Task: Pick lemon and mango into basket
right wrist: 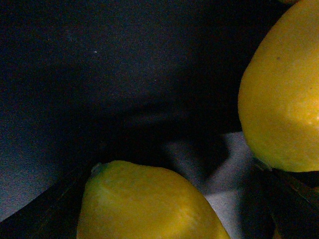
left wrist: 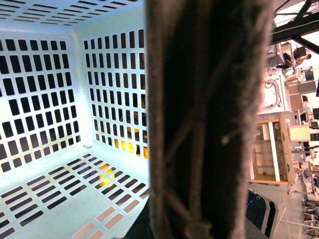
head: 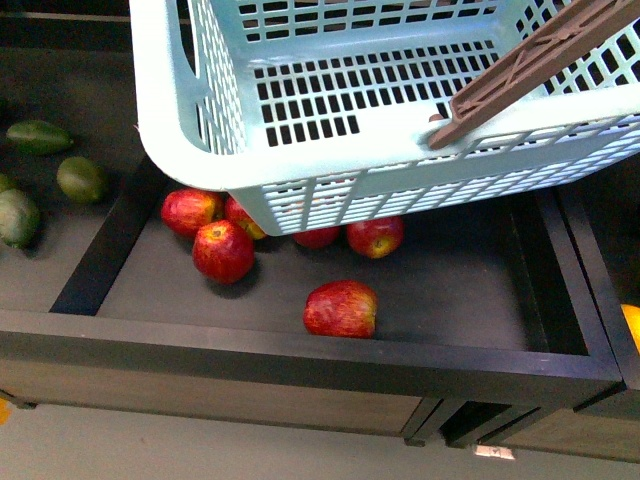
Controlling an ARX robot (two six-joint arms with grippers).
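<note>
My left arm's camera sits tight against the brown handle (left wrist: 209,119), a blurred bar across its view. The pale turquoise basket (head: 190,130) hangs tilted in the air above a black bin (head: 330,350) of red apples (head: 223,251), and my left tool is hidden, so I cannot tell its grip. My right arm's camera is close over two smooth fruits in shadow, a yellow fruit (right wrist: 149,204) with a greenish nub and, apart from it, an orange-yellow fruit (right wrist: 279,94); I cannot tell how far that tool is open.
</note>
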